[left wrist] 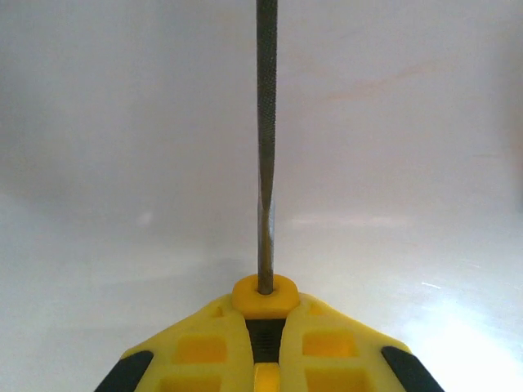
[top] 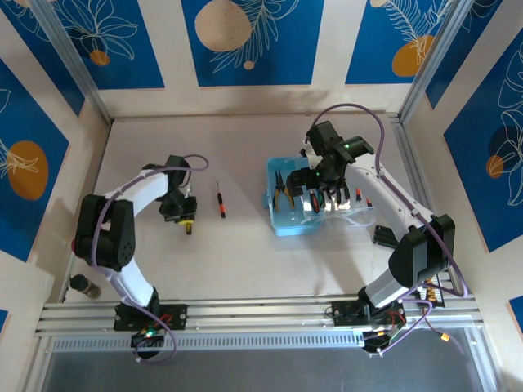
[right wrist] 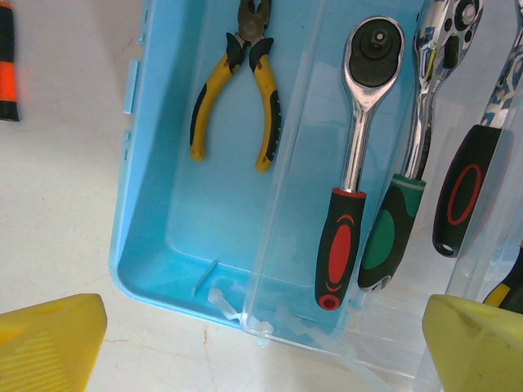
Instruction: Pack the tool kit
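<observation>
While left claw [left wrist: 265, 339] clenches yellow-handled file [left wrist: 266, 147], right claw [right wrist: 261, 335] spread wide above blue case [right wrist: 188, 220], pliers [right wrist: 233, 90] inside

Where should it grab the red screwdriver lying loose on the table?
Grip the red screwdriver by its thick handle, coming straight down from above: it lies flat on the table with both sides free, and the shaft is thin.

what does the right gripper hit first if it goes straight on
Likely the tool case, about where its clear lid joins, beside the red-handled ratchet; depth unclear.
</observation>
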You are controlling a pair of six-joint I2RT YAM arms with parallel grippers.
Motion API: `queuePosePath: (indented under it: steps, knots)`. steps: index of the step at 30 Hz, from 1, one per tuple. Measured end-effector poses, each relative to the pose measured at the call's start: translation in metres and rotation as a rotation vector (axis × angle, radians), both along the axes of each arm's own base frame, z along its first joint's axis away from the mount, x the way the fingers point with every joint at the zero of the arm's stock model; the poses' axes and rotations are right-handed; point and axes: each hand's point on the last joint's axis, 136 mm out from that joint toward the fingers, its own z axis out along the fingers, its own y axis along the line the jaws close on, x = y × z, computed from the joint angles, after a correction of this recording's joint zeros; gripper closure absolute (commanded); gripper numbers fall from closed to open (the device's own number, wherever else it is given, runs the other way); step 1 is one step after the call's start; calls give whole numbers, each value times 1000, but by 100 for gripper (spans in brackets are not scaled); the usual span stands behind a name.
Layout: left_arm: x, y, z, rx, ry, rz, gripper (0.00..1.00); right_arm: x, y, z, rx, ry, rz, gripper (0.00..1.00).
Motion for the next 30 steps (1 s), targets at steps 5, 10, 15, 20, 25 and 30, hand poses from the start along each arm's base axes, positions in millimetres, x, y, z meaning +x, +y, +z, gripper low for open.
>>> queuePosePath:
  steps: [5, 10, 15, 20, 25, 30]
  knots:
    - [33, -50, 89, -229, -234, -47, 100, -3, 9, 10, 64, -10, 17, 1]
    - [40, -122, 168, -501, -395, -175, 100, -1, 28, 38, 228, -72, 27, 0]
    - [26, -187, 198, -726, -399, -266, 100, -2, 46, 76, 440, -153, 29, 6]
    - [27, -229, 213, -890, -383, -284, 100, -6, 63, 101, 586, -184, 69, 19]
    - [32, -248, 222, -983, -377, -280, 100, -14, 78, 94, 630, -149, 108, 34]
    - [34, -253, 232, -1029, -385, -279, 100, -26, 90, 80, 636, -101, 138, 44]
